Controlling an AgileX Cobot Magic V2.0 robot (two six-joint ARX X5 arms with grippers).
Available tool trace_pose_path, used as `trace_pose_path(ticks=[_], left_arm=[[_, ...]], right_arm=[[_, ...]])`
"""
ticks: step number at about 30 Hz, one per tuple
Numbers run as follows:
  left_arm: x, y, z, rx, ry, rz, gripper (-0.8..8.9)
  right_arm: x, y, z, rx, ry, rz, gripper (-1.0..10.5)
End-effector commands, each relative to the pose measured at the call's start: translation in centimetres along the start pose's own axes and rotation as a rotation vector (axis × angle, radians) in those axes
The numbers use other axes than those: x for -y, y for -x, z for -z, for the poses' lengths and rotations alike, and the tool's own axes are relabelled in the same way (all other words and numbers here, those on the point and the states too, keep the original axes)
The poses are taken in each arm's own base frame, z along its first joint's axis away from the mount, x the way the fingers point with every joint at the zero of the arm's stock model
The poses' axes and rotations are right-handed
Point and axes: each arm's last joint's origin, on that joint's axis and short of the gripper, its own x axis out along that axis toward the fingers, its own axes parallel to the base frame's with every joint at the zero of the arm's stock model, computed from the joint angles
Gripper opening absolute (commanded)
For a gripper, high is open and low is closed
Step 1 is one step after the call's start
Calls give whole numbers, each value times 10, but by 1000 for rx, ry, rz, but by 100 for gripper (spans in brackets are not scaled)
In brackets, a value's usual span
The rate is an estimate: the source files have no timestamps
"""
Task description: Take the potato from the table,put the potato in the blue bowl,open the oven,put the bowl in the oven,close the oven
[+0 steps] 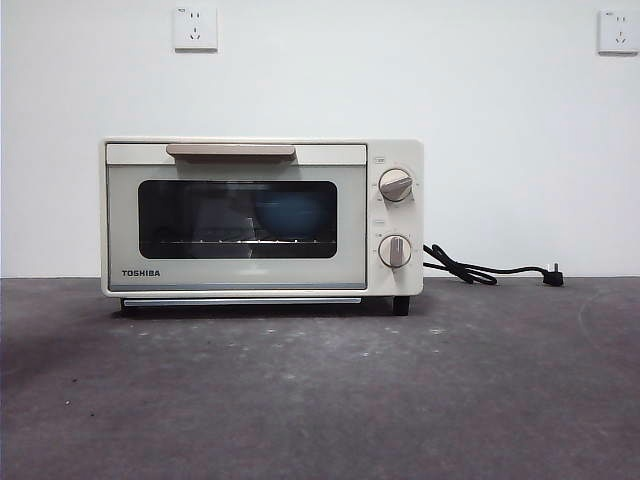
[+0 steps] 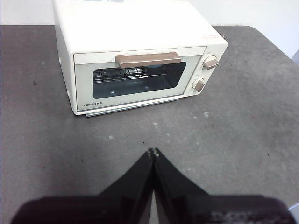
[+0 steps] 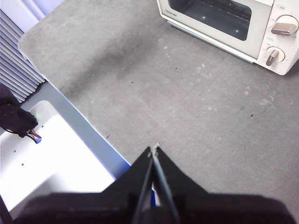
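The cream-white Toshiba oven [image 1: 262, 218] stands on the dark grey table [image 1: 320, 390] with its door closed and its beige bar handle [image 1: 231, 151] up. Through the dark glass I see the blue bowl [image 1: 292, 217] on the rack inside. The potato is hidden. My left gripper [image 2: 153, 152] hovers shut and empty over the table, well in front of the oven [image 2: 140, 56]. Shut and empty too, my right gripper [image 3: 153, 150] hangs over the table near its edge, far from the oven [image 3: 233, 25].
Two round knobs [image 1: 395, 185] sit on the oven's right side. A black cord with a plug [image 1: 490, 270] lies on the table to the right of the oven. A white wall with two sockets [image 1: 195, 28] stands behind. Beyond the table's edge lies a white panel [image 3: 51, 154].
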Motion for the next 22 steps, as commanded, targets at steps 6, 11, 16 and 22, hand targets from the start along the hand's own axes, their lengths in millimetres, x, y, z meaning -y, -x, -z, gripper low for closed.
trace_pose_path(ticks=[6, 11, 16, 22], left_arm=[[0, 0, 1, -12, -5, 5, -4], [0, -2, 1, -15, -3, 5, -4], [-3, -6, -1, -30, 5, 4, -4], [-5, -11, -8, 6, -73, -15, -4]], right_arm=[[-1, 1, 0, 7, -2, 1, 5], [-1, 1, 0, 7, -2, 1, 4], [-1, 1, 0, 7, -2, 1, 5], [-1, 1, 0, 7, -2, 1, 4]])
